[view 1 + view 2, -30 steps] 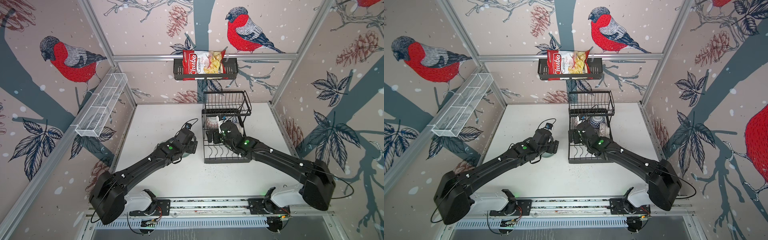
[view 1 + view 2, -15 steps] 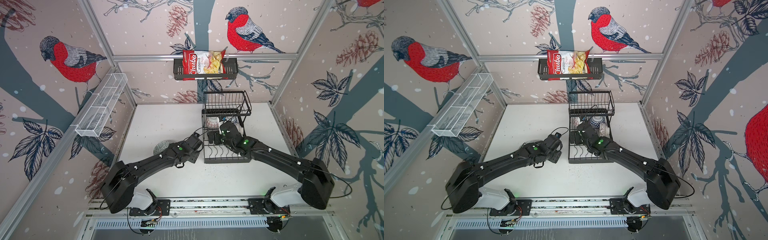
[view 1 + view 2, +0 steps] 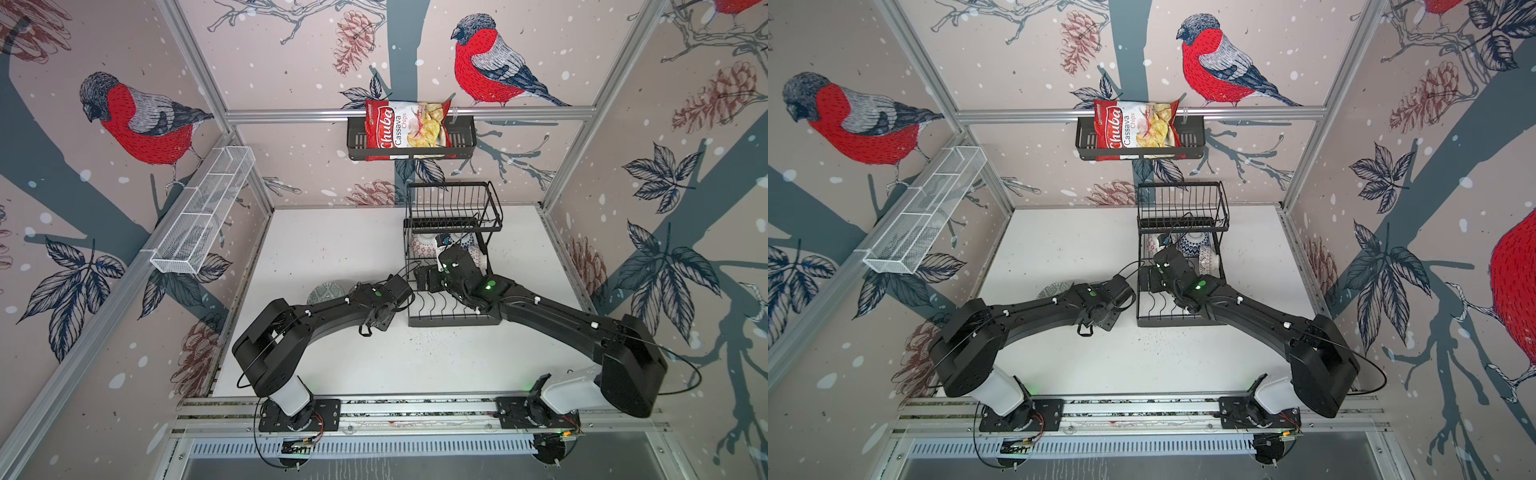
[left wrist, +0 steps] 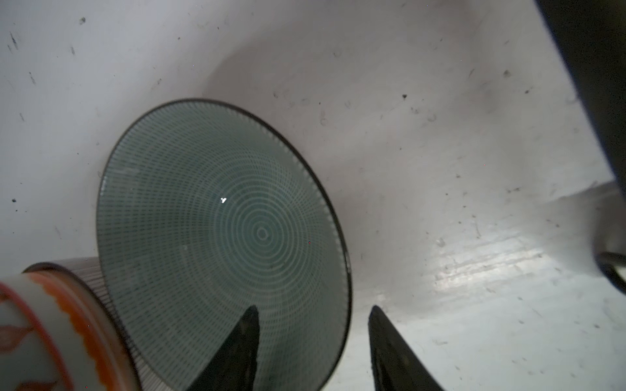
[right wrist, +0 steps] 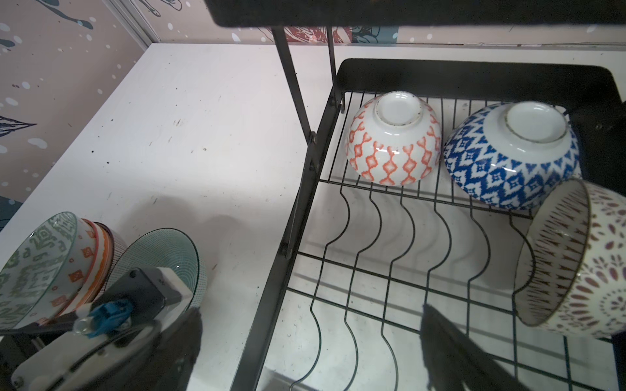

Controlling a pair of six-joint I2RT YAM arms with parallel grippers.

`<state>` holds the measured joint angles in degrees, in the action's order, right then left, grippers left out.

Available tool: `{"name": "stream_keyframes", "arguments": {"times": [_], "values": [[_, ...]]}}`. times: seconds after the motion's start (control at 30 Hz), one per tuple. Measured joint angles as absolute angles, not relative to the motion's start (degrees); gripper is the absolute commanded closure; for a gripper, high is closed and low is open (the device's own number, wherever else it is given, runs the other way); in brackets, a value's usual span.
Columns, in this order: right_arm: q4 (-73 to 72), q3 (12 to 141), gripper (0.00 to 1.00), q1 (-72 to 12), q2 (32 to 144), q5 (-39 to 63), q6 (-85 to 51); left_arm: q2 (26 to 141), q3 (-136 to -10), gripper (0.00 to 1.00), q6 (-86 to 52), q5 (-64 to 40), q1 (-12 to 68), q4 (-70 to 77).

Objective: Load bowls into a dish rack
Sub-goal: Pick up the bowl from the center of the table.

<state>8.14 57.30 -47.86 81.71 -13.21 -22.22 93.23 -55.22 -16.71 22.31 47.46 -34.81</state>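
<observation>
Left of the rack (image 5: 292, 233), the left gripper (image 4: 313, 342) straddled the teal bowl (image 4: 216, 220) at its rim, jaws apart, not clamped. This looked like the pick-up step, likely needing a firm pinch next. Above the rack's edge, the right gripper (image 5: 310, 352) hung spread, empty.

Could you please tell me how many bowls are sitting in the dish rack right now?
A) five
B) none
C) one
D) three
D: the right wrist view shows an orange bowl and a blue bowl upside down in the rack, plus a third bowl lying on its side.
</observation>
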Motion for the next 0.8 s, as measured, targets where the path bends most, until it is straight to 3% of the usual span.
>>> {"name": "stream_keyframes", "arguments": {"times": [0.23,0.4,0.8], "values": [[8.1,57.2,0.00,-47.8,81.7,-13.2,-22.2,94.3,-54.5,0.73,-16.7,22.5,47.5,-33.0],[8.1,57.2,0.00,-47.7,81.7,-13.2,-22.2,94.5,-53.9,0.98,-16.5,22.9,47.6,-30.7],[8.1,57.0,0.00,-47.6,81.4,-13.0,-22.3,94.2,-53.9,1.00,-16.7,25.6,47.6,-30.2]]}}
